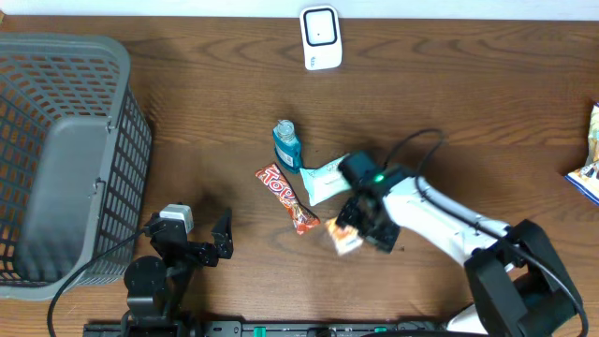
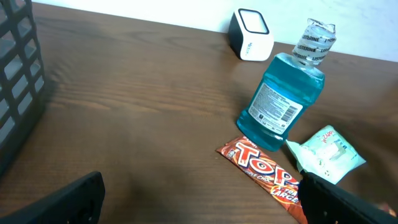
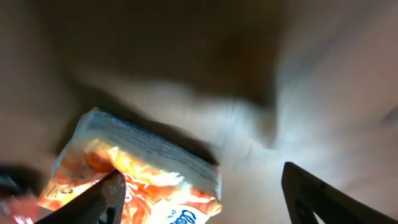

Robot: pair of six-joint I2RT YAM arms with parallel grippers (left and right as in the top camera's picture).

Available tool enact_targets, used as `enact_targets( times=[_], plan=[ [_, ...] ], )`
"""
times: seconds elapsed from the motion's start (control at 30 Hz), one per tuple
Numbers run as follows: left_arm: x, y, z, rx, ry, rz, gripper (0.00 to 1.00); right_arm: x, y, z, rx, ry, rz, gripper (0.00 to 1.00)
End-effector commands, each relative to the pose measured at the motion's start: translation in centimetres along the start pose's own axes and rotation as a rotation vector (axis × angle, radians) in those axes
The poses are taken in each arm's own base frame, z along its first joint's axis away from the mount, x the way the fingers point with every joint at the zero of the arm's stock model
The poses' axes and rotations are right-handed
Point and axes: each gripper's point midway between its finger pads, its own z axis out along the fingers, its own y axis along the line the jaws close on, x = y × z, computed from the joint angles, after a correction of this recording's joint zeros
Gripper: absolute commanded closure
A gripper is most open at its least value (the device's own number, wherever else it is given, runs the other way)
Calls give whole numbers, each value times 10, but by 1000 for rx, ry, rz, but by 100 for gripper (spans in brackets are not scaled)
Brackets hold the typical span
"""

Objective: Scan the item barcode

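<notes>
Right gripper (image 3: 202, 173) is shown with its jaws spread wide and nothing pinched between them. In the right wrist view one finger (image 3: 93, 198) is seen over the lower edge of the orange packet (image 3: 134, 177), while the other is held well apart from it at the right of the view. Whether the nearer finger is touching the packet cannot be told, the view being blurred. In the overhead view the packet is seen lying on the table (image 1: 449, 84) at the tip of the right arm, just beside the lower end of the candy bar (image 1: 287, 198). A white and green pouch (image 1: 323, 178) is seen between the bar and the arm, partly covered by the arm's wrist. A blue mouthwash bottle (image 1: 286, 142) is placed just beyond the pouch, with its base close to the upper end of the bar. The white scanner (image 1: 320, 37) is set at the far edge of the table, well apart from the packet and in line with the bottle. Left gripper (image 2: 202, 180) is shown with its jaws fully spread and empty, held raised near the front edge of the table, beside the grey basket (image 1: 65, 159) that fills the left side. A further package (image 1: 588, 154) is cut off by the right edge of the overhead view.
</notes>
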Motion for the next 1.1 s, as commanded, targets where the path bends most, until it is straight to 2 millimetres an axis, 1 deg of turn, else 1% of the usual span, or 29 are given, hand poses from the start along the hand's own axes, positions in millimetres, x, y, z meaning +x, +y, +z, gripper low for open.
enact_targets(
  times=[0.0,0.1,0.17,0.23,0.3,0.4,0.47,0.53,0.6,0.7,0.77,0.87,1.07],
  plan=[
    [12,1,2,5,38,-13,2,-53,-5,-15,46,-161,-128,23],
    [12,1,2,5,38,-13,1,-72,9,-32,5,-198,-227,21],
    [12,1,2,5,39,-13,2,-76,18,-43,-12,-208,-291,17],
    [12,1,2,5,38,-13,1,-75,19,-51,-9,-201,-297,15],
    [12,1,2,5,38,-13,2,-66,19,-54,-18,-153,-250,18],
    [12,1,2,5,38,-13,2,-42,9,-50,-10,-33,-63,30],
    [12,1,2,5,38,-13,1,-33,-1,-46,28,-3,67,42],
    [12,1,2,5,38,-13,2,-25,-9,-40,61,13,187,46],
    [12,1,2,5,38,-13,2,-19,-15,-33,86,21,274,47],
    [12,1,2,5,38,-13,2,-14,-17,-24,86,21,311,42],
    [12,1,2,5,38,-13,2,-15,-12,-18,59,20,306,40],
    [12,1,2,5,39,-13,2,-15,-6,-11,21,19,297,39],
    [12,1,2,5,38,-13,2,-25,4,1,-46,-27,322,40]
  ],
)
